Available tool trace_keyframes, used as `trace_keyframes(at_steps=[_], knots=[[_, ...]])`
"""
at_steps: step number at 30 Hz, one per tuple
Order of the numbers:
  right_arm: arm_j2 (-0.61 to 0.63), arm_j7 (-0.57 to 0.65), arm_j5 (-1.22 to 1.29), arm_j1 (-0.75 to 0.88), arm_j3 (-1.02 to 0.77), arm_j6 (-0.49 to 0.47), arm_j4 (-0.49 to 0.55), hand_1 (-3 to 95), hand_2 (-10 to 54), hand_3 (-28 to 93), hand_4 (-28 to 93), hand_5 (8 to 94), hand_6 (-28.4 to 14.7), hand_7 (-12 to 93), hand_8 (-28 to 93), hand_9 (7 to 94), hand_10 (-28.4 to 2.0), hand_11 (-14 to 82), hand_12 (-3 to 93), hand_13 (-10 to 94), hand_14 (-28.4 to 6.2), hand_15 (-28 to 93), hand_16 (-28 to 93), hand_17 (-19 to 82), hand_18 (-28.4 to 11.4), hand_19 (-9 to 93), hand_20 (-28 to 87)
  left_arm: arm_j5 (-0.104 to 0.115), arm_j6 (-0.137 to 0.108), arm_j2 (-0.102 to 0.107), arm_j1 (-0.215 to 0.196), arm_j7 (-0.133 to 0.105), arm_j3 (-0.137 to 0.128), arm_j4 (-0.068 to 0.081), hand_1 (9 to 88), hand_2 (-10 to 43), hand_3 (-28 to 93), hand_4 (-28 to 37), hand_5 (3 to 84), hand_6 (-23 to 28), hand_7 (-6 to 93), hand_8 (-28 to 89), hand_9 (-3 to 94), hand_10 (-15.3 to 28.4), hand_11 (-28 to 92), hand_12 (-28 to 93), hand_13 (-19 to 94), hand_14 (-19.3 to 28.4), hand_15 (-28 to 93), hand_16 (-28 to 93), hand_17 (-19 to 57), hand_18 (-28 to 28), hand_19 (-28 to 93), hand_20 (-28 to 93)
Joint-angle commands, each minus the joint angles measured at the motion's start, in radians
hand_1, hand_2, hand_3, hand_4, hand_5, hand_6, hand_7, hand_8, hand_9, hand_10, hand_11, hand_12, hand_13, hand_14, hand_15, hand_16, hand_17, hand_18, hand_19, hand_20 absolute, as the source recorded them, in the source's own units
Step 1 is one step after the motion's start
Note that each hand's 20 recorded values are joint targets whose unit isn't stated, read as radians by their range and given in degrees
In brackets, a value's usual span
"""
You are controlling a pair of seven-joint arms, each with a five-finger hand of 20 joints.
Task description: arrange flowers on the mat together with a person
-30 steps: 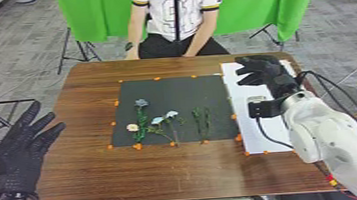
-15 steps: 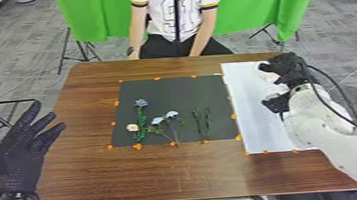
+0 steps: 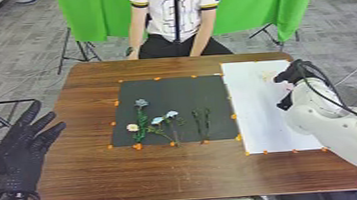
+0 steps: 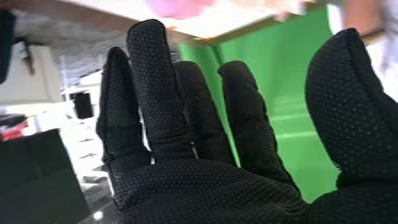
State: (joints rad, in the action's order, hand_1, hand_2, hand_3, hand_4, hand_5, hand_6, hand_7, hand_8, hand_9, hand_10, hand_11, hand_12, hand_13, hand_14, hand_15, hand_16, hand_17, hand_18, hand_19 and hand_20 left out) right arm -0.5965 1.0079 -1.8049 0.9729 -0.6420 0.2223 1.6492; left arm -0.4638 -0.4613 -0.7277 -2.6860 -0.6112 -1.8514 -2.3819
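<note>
In the head view, the black mat (image 3: 201, 92) lies on the table (image 3: 162, 181), with the white sheet (image 3: 256, 116) along its right side. On the mat, a blue flower (image 3: 140, 103) is farthest off, a cream flower (image 3: 132, 127) sits nearer on the left, two pale flowers (image 3: 164, 117) are in the middle, and green stems (image 3: 207, 124) lie to their right. The right hand (image 3: 287, 75) is at the sheet's far right part, beside a faint pale thing (image 3: 268, 75) too small to tell. The left hand (image 3: 22, 152) is by the table's left edge, released, its fingers spread.

The right wrist view gives the right hand (image 4: 209, 192) from close up: released, fingers (image 4: 160, 90) straight, thumb (image 4: 342, 100) well apart, nothing grasped. Beyond the fingertips are blurred pink shapes (image 4: 178, 6) and the green cloth (image 4: 289, 130).
</note>
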Motion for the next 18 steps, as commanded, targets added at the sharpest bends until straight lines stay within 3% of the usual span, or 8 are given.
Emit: trace_keyframes(at_steps=[1,2,3,5,6,12,16,18], knots=[[-0.003,0.007,0.029,-0.047,0.034,-0.021,-0.071,35.3,-6.9,73,-25,48.1,-0.3,12,-12,47.9,-18.3,10.5,14.4,55,-17.2,53,9,22,-26.4,70,7,0.015,-0.004,0.008,-0.019,-0.022,0.007,-0.004,20.6,6.1,76,-25.3,29.2,3.6,10.0,-8,28.3,14.0,17,13,20,21.3,44,-4,-9.5,17.8,38,19],[-0.003,0.0,0.052,-0.046,0.031,-0.007,-0.078,35.5,-6.9,73,-25,48.3,-0.2,12,-12,48.3,-18.3,10.6,14.4,55,-17.1,53,9,23,-26.3,70,7,0.007,-0.001,0.002,-0.01,-0.011,0.008,-0.003,20.6,6.1,76,-25.2,29.2,3.6,10.1,-8,28.3,14.0,17,13,20,21.3,44,-4,-9.5,17.8,38,19],[-0.011,0.002,0.041,-0.055,0.039,-0.026,-0.091,35.9,-6.8,73,-25,48.7,-0.1,13,-12,48.6,-18.3,10.6,14.3,55,-17.1,53,9,23,-25.9,70,6,0.01,-0.002,0.003,-0.013,-0.02,0.008,-0.003,20.6,6.1,76,-25.2,29.2,3.6,10.1,-8,28.3,14.0,17,13,20,21.3,44,-4,-9.5,17.8,38,19],[-0.008,-0.006,0.037,-0.067,0.057,-0.045,-0.103,36.9,-7.1,74,-25,50.2,0.5,13,-12,49.3,-18.1,10.7,14.3,55,-16.7,53,8,22,-24.7,71,6,0.005,0.004,-0.003,-0.005,-0.011,0.009,-0.003,20.6,6.1,76,-25.2,29.2,3.7,10.0,-8,28.3,14.0,17,13,20,21.3,44,-4,-9.6,17.8,38,19],[-0.01,-0.007,0.039,-0.069,0.063,-0.05,-0.109,37.4,-7.3,74,-25,50.9,0.9,14,-12,49.7,-17.9,10.8,14.2,55,-16.5,53,8,23,-24.4,71,6,-0.008,0.011,-0.015,-0.001,0.007,0.004,-0.005,20.5,6.1,76,-25.2,29.2,3.7,10.0,-8,28.3,14.0,17,13,20,21.3,44,-4,-9.6,17.8,38,19],[-0.015,-0.018,0.049,-0.1,0.108,-0.082,-0.149,39.7,-8.7,75,-26,54.1,1.8,15,-13,53.0,-16.8,11.7,14.1,56,-16.0,52,8,23,-24.1,71,5,-0.008,0.012,-0.017,0.011,0.013,0.006,-0.001,20.6,6.1,76,-25.2,29.3,3.7,9.9,-8,28.3,14.0,17,13,20,21.3,44,-4,-9.6,17.8,38,19],[-0.026,-0.022,0.033,-0.135,0.16,-0.115,-0.18,40.6,-9.3,75,-27,55.2,2.1,15,-13,54.7,-16.4,12.2,13.9,58,-15.6,52,8,23,-24.0,70,5,-0.015,0.018,-0.038,0.013,0.031,0.006,0.0,20.7,6.1,76,-25.3,29.3,3.7,10.0,-8,28.3,14.0,17,13,20,21.3,44,-4,-9.5,17.8,38,19],[-0.027,-0.026,0.012,-0.146,0.181,-0.108,-0.187,41.3,-9.4,75,-27,56.1,2.3,15,-13,55.6,-16.1,12.3,13.9,59,-15.1,51,8,23,-23.9,70,5,-0.019,0.019,-0.037,0.021,0.035,0.011,0.004,20.7,6.1,76,-25.3,29.3,3.7,10.0,-8,28.3,14.0,17,13,20,21.3,44,-4,-9.5,17.8,38,19]])
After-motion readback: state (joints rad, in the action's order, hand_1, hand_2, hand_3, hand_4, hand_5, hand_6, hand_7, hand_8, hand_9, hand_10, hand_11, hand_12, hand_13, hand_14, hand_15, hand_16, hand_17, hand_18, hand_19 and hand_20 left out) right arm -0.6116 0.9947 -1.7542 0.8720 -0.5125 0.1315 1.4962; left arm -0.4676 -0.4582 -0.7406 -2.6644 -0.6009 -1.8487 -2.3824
